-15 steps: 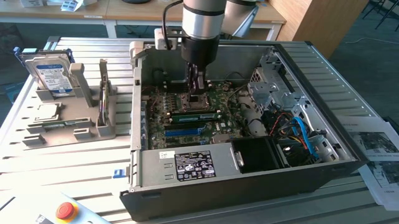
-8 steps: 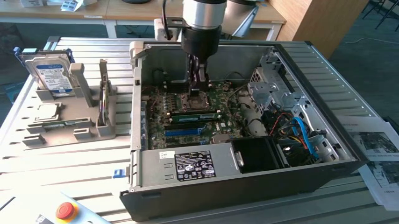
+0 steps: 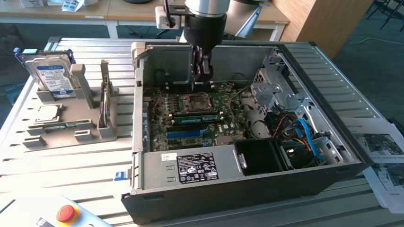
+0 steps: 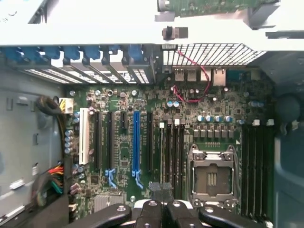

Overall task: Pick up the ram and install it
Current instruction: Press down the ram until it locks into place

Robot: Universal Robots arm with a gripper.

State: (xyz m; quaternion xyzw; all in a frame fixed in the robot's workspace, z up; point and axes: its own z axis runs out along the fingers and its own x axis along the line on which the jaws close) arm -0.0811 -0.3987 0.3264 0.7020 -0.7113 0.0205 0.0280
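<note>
Red stop button [image 3: 67, 213] sat nearest on the slatted bench [image 3: 57, 161], in front of an open computer case [image 3: 252, 182]. Inside, the motherboard [image 3: 208, 127] lay flat. The ram [image 3: 197, 118], a long green stick, lay along a slot just beside the empty processor socket [image 3: 192, 101], on its near side. The gripper [image 3: 203, 78] hung above the board towards the back of the case, apart from the ram. Its jaws were pressed together and held nothing. A hard drive [image 3: 52, 78] stood in a grey holder [image 3: 63, 135] at the exterior view's left.
</note>
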